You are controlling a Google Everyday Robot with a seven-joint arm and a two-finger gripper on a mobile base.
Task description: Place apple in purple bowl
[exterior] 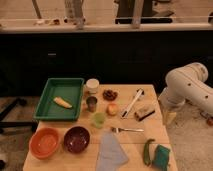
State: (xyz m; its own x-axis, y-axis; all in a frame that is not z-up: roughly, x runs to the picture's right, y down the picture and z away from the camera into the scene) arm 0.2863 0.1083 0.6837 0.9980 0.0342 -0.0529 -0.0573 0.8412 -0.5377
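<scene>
Green tray (42,100) holds yellow piece (62,102); apple (113,109) outside purple bowl (76,139); claw (170,118) spread beside table's (134,145) right edge.

The apple (113,109) sits on the table (137,140) near a metal cup (92,103); the purple bowl (76,139) stands at the front; the gripper (170,116) hangs empty, fingers spread, beside the right edge

Arm (192,87) cut off at right edge, gripper (170,117) blurred just right of table (155,134), perhaps partly hidden, table front cropped.
</scene>
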